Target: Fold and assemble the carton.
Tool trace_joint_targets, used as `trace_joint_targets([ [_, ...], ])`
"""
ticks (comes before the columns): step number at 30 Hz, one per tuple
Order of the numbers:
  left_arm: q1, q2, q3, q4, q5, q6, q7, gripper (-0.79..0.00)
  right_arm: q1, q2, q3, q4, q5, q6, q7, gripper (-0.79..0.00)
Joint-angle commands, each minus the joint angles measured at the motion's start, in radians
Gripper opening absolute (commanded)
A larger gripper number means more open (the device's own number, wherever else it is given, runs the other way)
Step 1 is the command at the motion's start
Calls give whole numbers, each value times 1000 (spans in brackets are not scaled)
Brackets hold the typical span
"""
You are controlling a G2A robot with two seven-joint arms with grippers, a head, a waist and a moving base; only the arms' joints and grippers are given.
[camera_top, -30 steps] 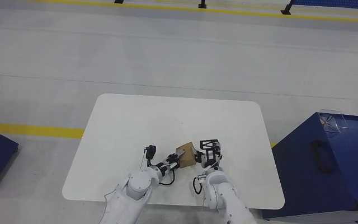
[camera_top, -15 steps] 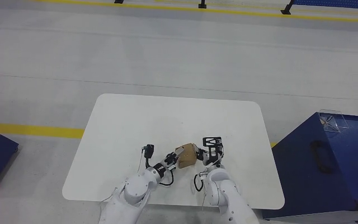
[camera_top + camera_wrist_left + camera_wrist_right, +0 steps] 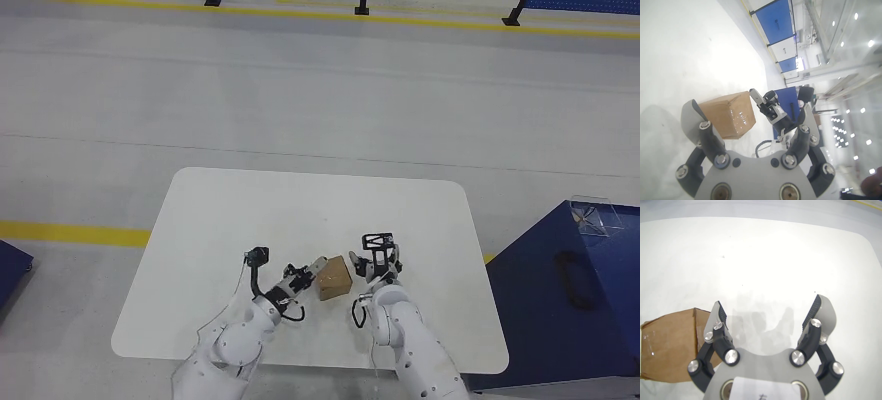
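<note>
A small brown carton lies closed on the white table, near the front middle. My left gripper is at its left side, open; in the left wrist view the carton sits just beyond one finger, partly inside the wide gap of the gripper. My right gripper stands open just right of the carton, holding nothing. In the right wrist view the carton lies beside one finger, outside the gripper.
The table's front edge runs close behind both arms. A blue box stands on the floor past the table's right side. Bare tabletop stretches beyond the carton toward the far edge.
The carton has settled from a tilt to lying flat on the table. The left wrist has risen and turned. The right gripper has shifted a little farther from the carton.
</note>
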Motion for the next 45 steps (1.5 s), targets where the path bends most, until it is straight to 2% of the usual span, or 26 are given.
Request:
trace_joint_targets([
  [1, 6, 20, -22, -16, 201, -99, -14, 0, 20, -2, -20, 27, -9, -33, -3, 0],
  [3, 29, 36, -44, -31, 336, -158, 19, 0, 33, -6, -46, 45, -13, -67, -10, 0],
  [5, 48, 46, -67, -41, 410, -170, 42, 0, 45, -9, -68, 59, -21, -91, -19, 0],
  [8, 70, 58, -91, -62, 464, -172, 34, 0, 68, -15, -107, 88, -40, -128, -41, 0],
  [12, 118, 69, -91, -99, 467, -258, 23, 0, 105, -26, -145, 119, -40, -143, -47, 0],
  [16, 134, 70, -73, -109, 582, -173, 81, 0, 130, -35, -170, 128, -38, -138, -46, 0],
  [17, 134, 70, -69, -115, 596, -173, 109, 0, 132, -37, -173, 125, -36, -132, -46, 0],
  [26, 134, 70, -69, -115, 596, -173, 109, 0, 83, -35, -120, 68, 33, -70, -70, 0],
  [28, 132, 77, -80, -145, 701, -135, 121, 0, 65, -31, -100, 51, 39, -63, -80, 0],
  [31, 140, 95, -94, -182, 906, -163, 153, 0, 40, -25, -69, 27, 45, -50, -95, 0],
  [36, 123, 115, -87, -163, 1179, -167, 247, 0, 14, -19, -8, -14, 83, 13, -102, 0],
  [42, 59, 112, -38, -66, 1178, -223, 280, 0, 14, -19, -8, -14, 83, 13, -102, 0],
  [43, 47, 109, -30, -39, 1173, -214, 266, -28, 14, -19, -8, -14, 83, 13, -102, 0],
  [44, 31, 104, -19, -22, 1156, -203, 233, -219, 14, -19, -8, -14, 83, 13, -102, 0],
  [45, 15, 99, -8, -10, 1123, -194, 218, -222, 14, -19, -8, -14, 83, 13, -102, 0],
])
